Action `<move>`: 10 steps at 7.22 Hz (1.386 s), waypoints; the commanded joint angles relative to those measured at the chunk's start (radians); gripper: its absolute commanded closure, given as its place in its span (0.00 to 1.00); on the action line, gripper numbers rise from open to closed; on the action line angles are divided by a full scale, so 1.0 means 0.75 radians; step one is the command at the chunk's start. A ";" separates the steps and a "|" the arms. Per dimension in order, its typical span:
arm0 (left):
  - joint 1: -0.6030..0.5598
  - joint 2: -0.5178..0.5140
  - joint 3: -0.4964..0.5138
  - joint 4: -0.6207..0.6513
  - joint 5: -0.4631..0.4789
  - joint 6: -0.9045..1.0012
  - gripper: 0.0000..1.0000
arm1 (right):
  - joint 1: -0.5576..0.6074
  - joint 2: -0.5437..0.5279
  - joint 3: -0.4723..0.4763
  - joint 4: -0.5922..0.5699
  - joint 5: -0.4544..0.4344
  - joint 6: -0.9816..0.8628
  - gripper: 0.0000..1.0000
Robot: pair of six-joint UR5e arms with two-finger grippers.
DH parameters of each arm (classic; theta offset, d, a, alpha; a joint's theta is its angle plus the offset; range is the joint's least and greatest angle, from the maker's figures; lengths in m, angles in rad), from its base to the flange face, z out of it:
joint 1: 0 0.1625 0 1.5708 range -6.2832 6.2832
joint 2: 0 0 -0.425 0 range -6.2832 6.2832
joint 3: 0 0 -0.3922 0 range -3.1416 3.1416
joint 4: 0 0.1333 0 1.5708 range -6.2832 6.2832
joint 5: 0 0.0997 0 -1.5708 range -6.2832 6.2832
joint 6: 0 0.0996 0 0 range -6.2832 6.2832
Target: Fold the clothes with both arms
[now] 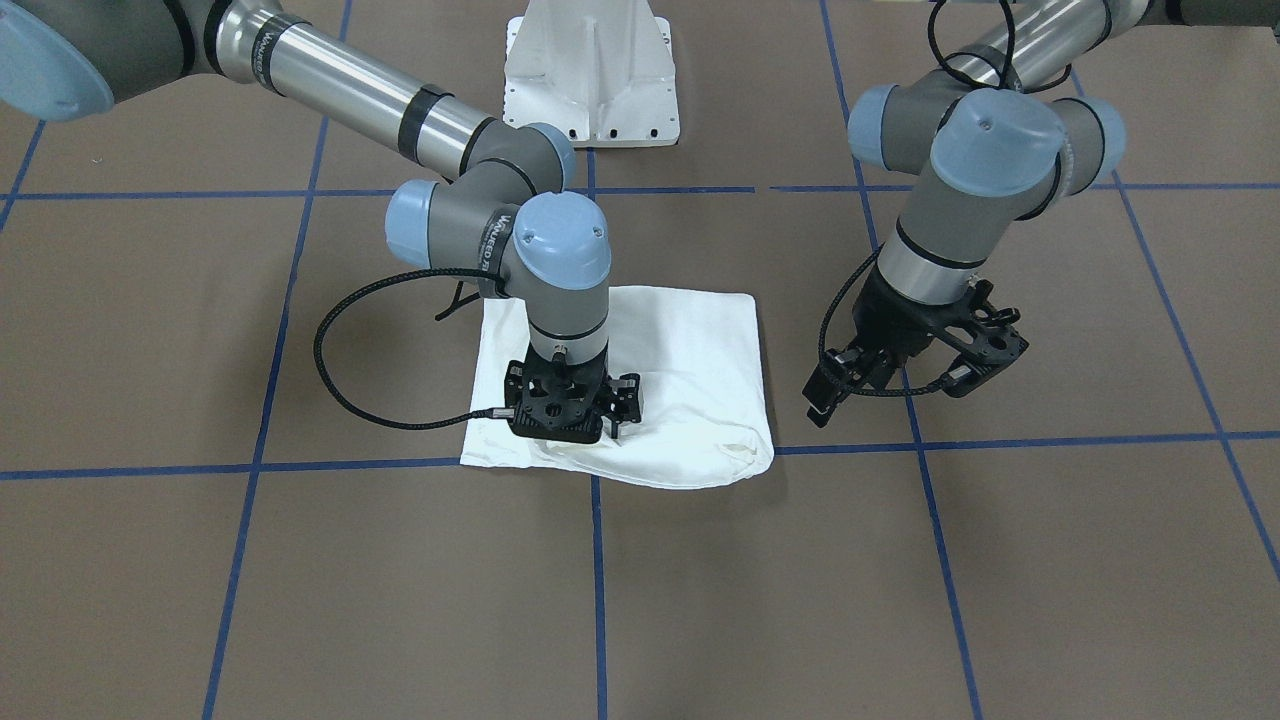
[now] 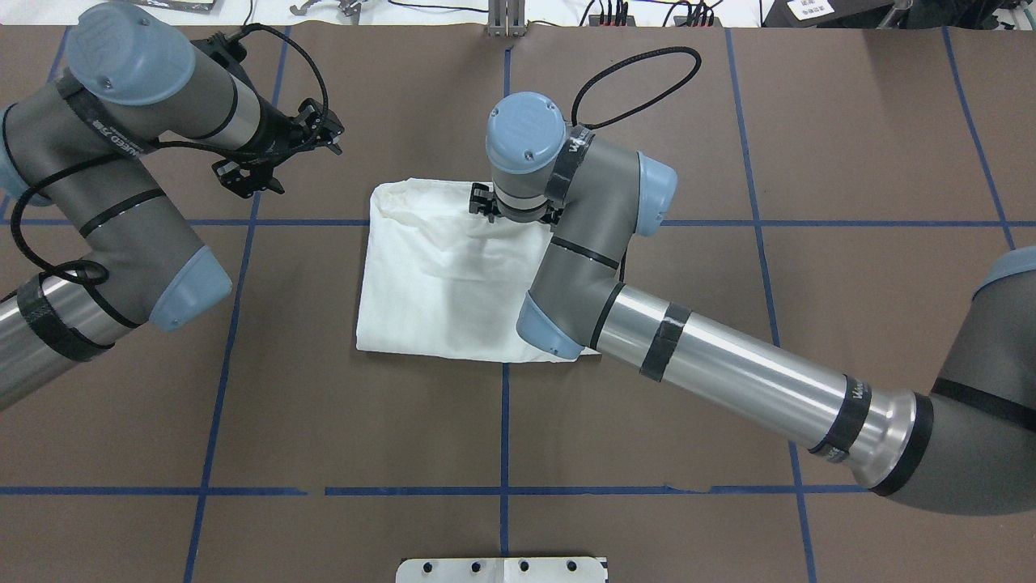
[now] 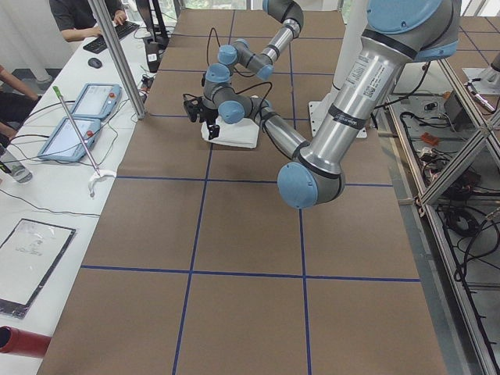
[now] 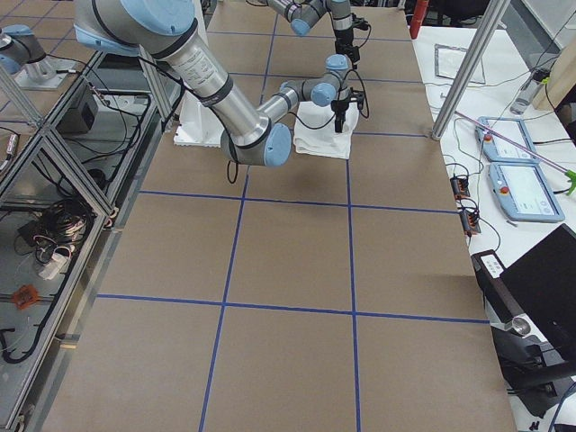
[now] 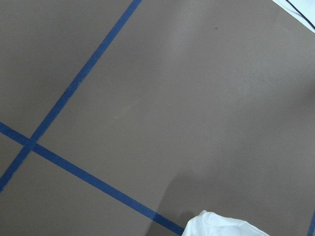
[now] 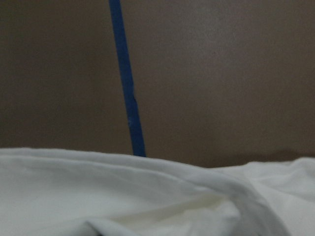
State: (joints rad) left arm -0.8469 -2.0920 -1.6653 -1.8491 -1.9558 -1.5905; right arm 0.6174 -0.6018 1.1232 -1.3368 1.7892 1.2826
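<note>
The brown table (image 2: 809,283), marked with a blue tape grid (image 2: 503,421), bears a white cotton T-shirt (image 2: 437,275) folded into a rough square at its middle. The grey-and-silver right arm (image 2: 728,364) sets its black right gripper (image 1: 570,415) low on the shirt's edge farthest from the robot; I cannot tell how its jaws stand. The matching left arm (image 2: 121,202) holds the black left gripper (image 2: 283,162) beside the shirt, jaws spread and empty.

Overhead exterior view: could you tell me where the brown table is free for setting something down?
Free: the near squares below the folded white T-shirt, and the far-right square beyond the grey-and-silver right arm. Crowded: the centre, and far left around the black left gripper.
</note>
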 commanded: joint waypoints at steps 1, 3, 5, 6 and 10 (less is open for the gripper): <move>0.000 0.006 -0.054 0.054 -0.002 0.002 0.01 | 0.101 0.050 -0.114 0.060 -0.003 -0.153 0.00; -0.018 0.012 -0.078 0.058 -0.006 0.077 0.01 | 0.144 0.054 -0.091 0.056 0.015 -0.215 0.00; -0.034 0.270 -0.325 0.050 -0.004 0.338 0.01 | 0.311 -0.109 0.146 -0.076 0.240 -0.400 0.00; -0.095 0.359 -0.403 0.050 -0.006 0.477 0.01 | 0.399 -0.249 0.319 -0.184 0.265 -0.587 0.00; -0.634 0.615 -0.323 0.062 -0.292 1.455 0.01 | 0.830 -0.657 0.478 -0.298 0.508 -1.398 0.00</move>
State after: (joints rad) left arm -1.1866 -1.6888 -1.9506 -1.8041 -2.1069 -0.7450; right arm 1.1430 -1.0029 1.4695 -1.5487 2.1299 0.4170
